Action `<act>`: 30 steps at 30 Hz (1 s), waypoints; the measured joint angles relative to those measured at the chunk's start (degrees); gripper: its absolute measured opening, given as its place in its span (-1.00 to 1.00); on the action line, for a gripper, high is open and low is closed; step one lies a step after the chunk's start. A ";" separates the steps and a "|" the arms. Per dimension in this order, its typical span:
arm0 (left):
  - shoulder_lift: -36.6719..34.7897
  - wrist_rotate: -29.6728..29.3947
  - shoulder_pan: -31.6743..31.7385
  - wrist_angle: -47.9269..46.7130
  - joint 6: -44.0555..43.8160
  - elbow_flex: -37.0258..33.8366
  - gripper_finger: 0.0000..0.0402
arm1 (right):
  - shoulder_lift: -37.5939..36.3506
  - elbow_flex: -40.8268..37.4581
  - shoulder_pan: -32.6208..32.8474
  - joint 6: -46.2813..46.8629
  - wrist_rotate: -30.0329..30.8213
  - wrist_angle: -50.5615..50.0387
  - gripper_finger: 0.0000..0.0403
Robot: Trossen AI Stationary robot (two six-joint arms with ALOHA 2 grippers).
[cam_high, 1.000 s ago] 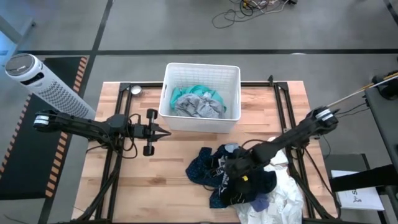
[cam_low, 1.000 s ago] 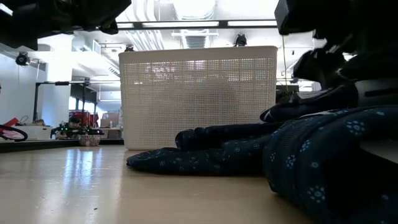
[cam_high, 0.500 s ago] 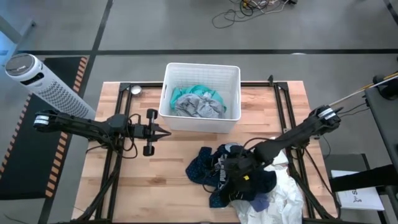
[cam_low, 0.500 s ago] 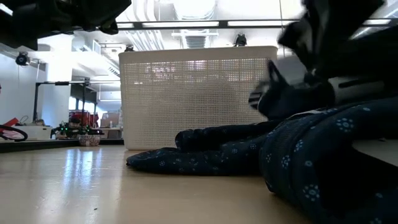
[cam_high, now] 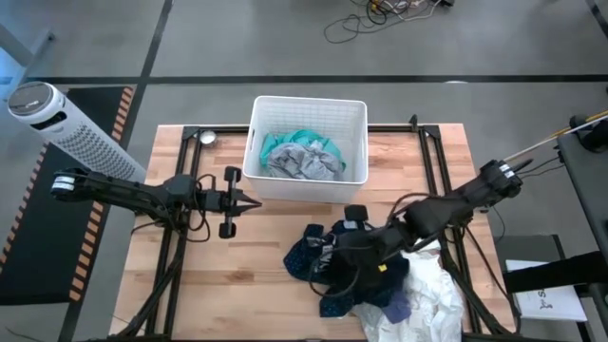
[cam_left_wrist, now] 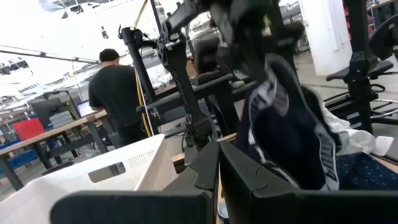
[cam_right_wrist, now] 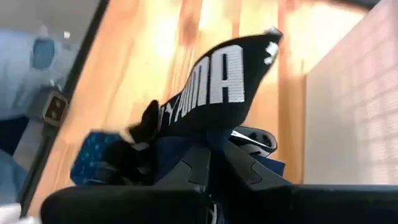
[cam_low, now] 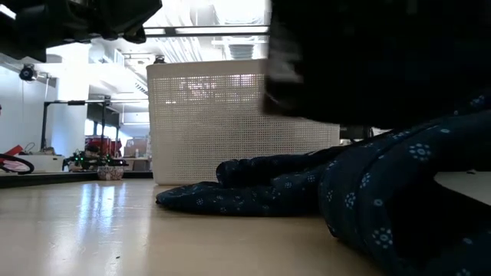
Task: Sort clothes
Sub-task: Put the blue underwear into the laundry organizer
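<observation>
- Now the right gripper [cam_high: 334,255] is clamped tight on the navy garment with white print [cam_right_wrist: 211,93], lifted above the pile at about 5 o'clock from the table's middle.
- Beneath it lie the dark blue patterned garment [cam_high: 309,258] and, toward 5 o'clock, the white pieces [cam_high: 427,299].
- At 12 o'clock the white basket [cam_high: 306,106] holds the teal garment [cam_high: 309,140] and the grey garment [cam_high: 299,161].
- At 9 o'clock the left gripper [cam_high: 255,201] hangs pinched together, holding nothing.
</observation>
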 joint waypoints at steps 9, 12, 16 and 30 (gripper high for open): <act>0.00 -0.66 0.02 -0.25 -0.17 -0.11 -1.00 | 0.05 9.71 0.02 -5.64 9.44 -1.18 -1.00; -0.01 -0.73 0.00 -0.23 -0.15 -0.11 -1.00 | 0.08 12.16 0.00 -8.31 13.16 -1.31 -1.00; 0.00 -0.81 0.02 -0.15 -0.09 -0.13 -1.00 | 0.12 15.01 0.00 -13.83 19.59 1.49 -1.00; 0.00 -0.96 0.01 0.58 0.31 -0.20 -1.00 | 0.12 22.18 -6.77 -48.49 27.69 31.09 -1.00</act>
